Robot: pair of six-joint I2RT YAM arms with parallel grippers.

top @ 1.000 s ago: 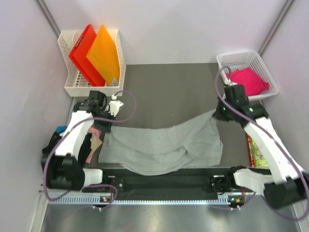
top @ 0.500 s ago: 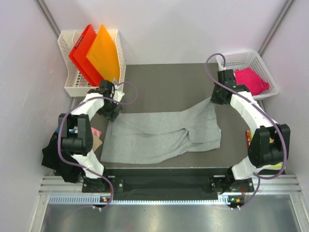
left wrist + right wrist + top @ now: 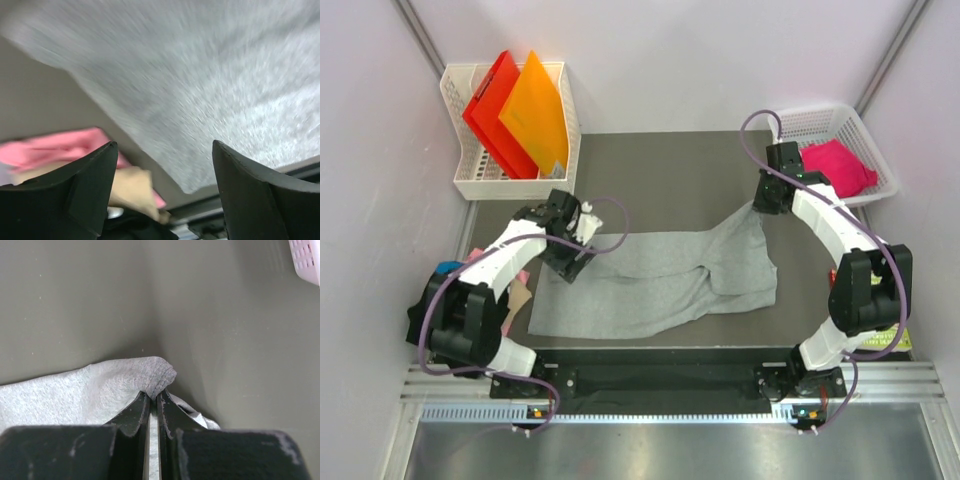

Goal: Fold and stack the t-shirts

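I'm laying the grey t-shirt [image 3: 650, 285] flat to fold: my right pincer [image 3: 154, 397] pinches its far corner, my left pincer [image 3: 164, 147] hangs spread, seemingly empty, and next must take an edge.

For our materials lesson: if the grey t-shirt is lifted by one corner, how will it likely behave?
Probably floppy: the grey t-shirt lies wrinkled and folded over. It likely bunches where pinched, as at the right gripper. Probably light: one small pinch holds its corner.
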